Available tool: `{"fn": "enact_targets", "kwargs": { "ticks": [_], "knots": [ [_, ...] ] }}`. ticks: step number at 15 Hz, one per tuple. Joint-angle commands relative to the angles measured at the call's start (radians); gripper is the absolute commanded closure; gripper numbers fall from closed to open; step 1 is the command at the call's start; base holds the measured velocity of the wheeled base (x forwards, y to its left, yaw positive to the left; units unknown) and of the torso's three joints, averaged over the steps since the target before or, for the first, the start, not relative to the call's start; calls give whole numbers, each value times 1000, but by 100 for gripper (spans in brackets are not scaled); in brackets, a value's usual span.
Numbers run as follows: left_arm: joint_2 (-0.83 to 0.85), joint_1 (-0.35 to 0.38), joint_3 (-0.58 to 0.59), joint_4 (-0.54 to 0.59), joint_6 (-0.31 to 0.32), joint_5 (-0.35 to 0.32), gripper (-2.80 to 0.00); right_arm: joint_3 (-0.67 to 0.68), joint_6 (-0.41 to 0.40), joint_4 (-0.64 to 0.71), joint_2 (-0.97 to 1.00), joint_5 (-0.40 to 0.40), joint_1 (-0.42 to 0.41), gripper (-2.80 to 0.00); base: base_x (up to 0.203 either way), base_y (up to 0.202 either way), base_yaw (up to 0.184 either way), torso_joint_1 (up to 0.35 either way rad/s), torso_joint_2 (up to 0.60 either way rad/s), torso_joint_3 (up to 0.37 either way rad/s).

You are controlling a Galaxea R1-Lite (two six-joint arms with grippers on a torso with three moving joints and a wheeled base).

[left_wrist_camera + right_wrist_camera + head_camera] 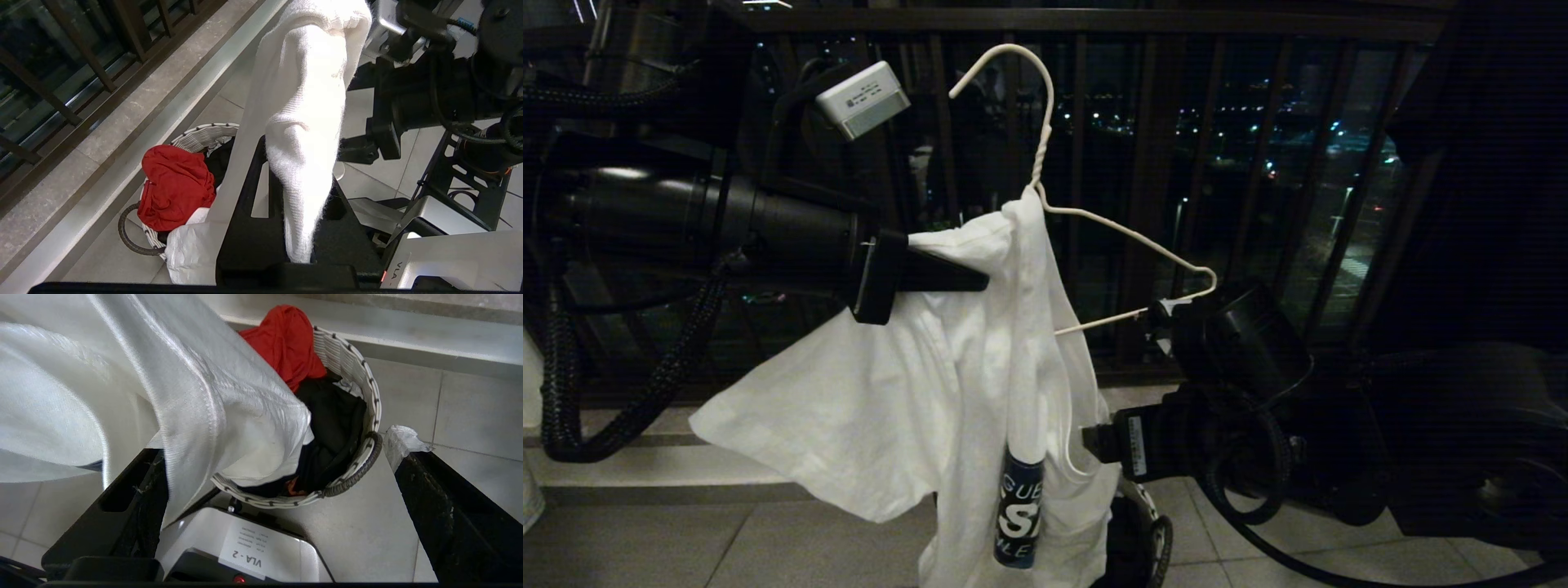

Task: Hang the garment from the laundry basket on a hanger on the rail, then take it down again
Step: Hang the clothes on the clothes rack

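The garment [866,408], a white T-shirt, hangs bunched over the left half of the thin white wire hanger [1127,233]; its dark graphic [1019,510] shows low down. The hanger's hook [1013,57] points up, free in the air. My left gripper [980,282] is shut on a fold of the garment [310,81] near the hanger's neck. My right gripper [1176,314] stands open below the hanger's bare right end, and the garment [196,375] drapes over one of its fingers [135,490]. The laundry basket [372,392] sits on the floor below. The rail is out of view.
A red cloth [175,188] and a black garment [335,416] lie in the laundry basket [204,132]. Dark balcony railing bars [1078,122] stand just behind the hanger, above a stone ledge [122,134]. My silver base [245,543] is beside the basket.
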Motion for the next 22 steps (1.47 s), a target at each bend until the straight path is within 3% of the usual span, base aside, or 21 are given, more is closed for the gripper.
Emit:
{"fn": "enact_targets", "kwargs": {
  "ticks": [1,2,3,22],
  "knots": [
    [3,0,0,2,1,-3,0,3,0,3,6,-2,0,-280,0,0,0,0,0,0],
    [3,0,0,2,1,-3,0,3,-2,3,6,-2,0,-280,0,0,0,0,0,0],
    [2,0,0,2,1,-3,0,3,-10,3,6,-2,0,0,0,0,0,0,0,0],
    [-4,-3,4,2,0,-9,0,-40,-112,-83,16,14,-268,0,0,0,0,0,0,0]
  ]
}}
